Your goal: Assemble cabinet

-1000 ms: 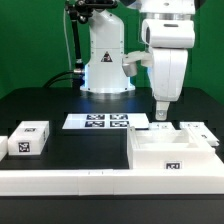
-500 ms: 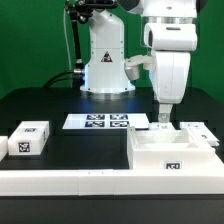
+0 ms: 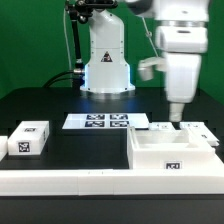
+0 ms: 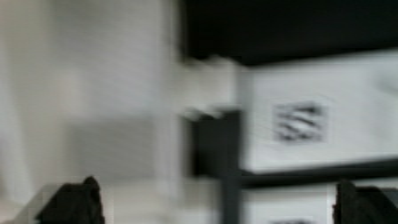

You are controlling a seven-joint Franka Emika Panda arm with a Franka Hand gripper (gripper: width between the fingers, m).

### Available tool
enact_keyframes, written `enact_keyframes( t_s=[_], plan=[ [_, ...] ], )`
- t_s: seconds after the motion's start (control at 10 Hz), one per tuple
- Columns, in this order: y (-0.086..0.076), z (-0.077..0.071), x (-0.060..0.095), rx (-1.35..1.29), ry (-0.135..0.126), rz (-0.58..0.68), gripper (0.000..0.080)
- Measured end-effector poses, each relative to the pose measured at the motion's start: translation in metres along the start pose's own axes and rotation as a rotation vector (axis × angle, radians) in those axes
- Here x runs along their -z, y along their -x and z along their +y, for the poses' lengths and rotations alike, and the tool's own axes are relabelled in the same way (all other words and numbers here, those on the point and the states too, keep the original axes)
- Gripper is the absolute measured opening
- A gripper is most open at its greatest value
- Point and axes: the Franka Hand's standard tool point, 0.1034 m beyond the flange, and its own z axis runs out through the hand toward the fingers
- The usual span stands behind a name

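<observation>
Though now farther toward the exterior view's right, tool (image 3: pixel 178 116) near cabinet (image 3: pixel 150 160), fingers (image 4: pixel 71 200) apart.

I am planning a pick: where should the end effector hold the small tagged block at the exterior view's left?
Take the small tagged block by two opposite upright faces, probably from straight above: it is boxy, sits flat on the table, and nothing covers its top.
</observation>
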Motion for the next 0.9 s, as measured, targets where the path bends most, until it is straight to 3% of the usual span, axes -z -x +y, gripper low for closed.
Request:
enact_keyframes(
  t_s=[0.3,0.8,0.9],
  plan=[
    [-0.03,-0.009,0.011,0.026,0.055,0.04,0.0649],
    [-0.028,-0.013,0.006,-0.006,0.037,0.031,0.0649],
    [-0.037,-0.028,-0.004,-0.016,-0.013,0.006,0.0649]
  ],
)
